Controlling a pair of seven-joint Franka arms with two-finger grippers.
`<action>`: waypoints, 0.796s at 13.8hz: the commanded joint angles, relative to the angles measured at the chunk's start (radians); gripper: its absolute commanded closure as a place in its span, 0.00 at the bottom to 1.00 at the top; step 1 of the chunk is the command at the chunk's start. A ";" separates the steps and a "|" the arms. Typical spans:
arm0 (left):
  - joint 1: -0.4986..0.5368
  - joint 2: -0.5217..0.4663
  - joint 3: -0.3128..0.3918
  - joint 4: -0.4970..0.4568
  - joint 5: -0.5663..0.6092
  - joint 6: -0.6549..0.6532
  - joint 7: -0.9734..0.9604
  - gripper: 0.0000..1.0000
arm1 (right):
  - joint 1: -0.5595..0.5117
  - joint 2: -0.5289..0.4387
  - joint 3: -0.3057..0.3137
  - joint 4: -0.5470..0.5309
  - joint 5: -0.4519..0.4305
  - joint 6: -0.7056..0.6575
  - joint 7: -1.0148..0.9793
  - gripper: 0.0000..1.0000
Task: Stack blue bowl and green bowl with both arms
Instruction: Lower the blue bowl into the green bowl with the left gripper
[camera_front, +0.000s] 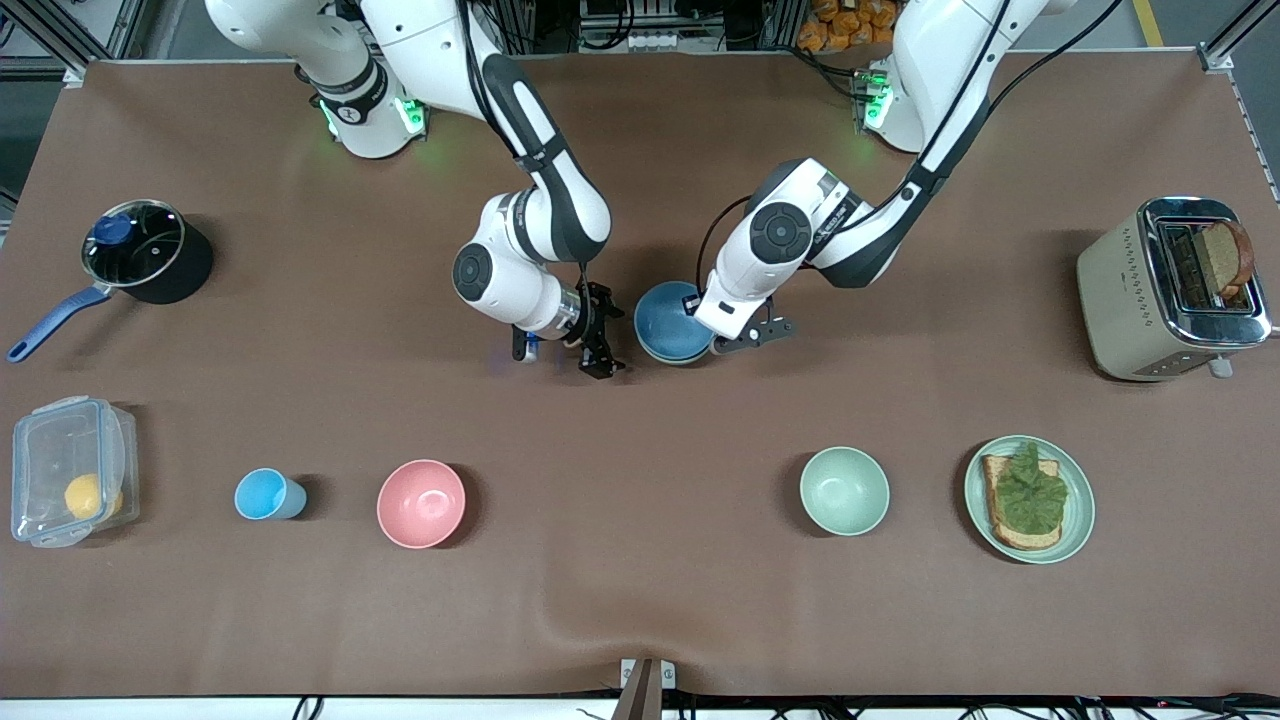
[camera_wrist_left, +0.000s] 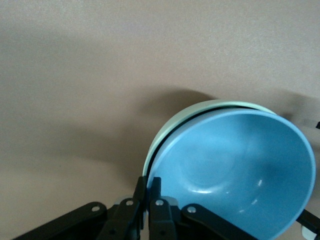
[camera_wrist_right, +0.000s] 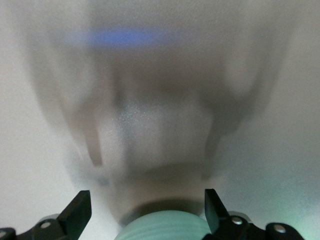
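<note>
The blue bowl (camera_front: 670, 318) sits nested inside the green bowl (camera_wrist_left: 200, 106) at mid-table, between the two grippers. In the left wrist view the blue bowl (camera_wrist_left: 235, 175) is tilted, with the green rim showing just outside it. My left gripper (camera_front: 715, 340) is shut on the stack's rim (camera_wrist_left: 149, 182), one finger inside the blue bowl and one outside. My right gripper (camera_front: 600, 350) is open beside the stack, toward the right arm's end. In the right wrist view (camera_wrist_right: 147, 205) a pale green curved surface shows close between its fingers (camera_wrist_right: 80, 207).
Nearer the front camera stand a second green bowl (camera_front: 844, 490), a pink bowl (camera_front: 421, 503), a light-blue cup (camera_front: 268, 494), a green plate (camera_front: 1080, 515) with toast and a plastic box (camera_front: 70, 470). A toaster (camera_front: 1150, 290) and a pot (camera_front: 150, 250) stand at the table's ends.
</note>
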 joint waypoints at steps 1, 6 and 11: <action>-0.003 -0.001 -0.001 -0.003 -0.013 0.019 -0.023 0.74 | 0.006 0.007 -0.004 0.008 0.031 0.000 -0.021 0.00; 0.004 -0.020 -0.001 0.011 -0.011 0.017 -0.021 0.00 | 0.004 0.004 -0.004 0.006 0.031 0.000 -0.020 0.00; 0.030 -0.140 0.007 0.012 -0.013 0.005 -0.023 0.00 | 0.000 -0.045 -0.027 -0.043 -0.011 -0.032 -0.016 0.00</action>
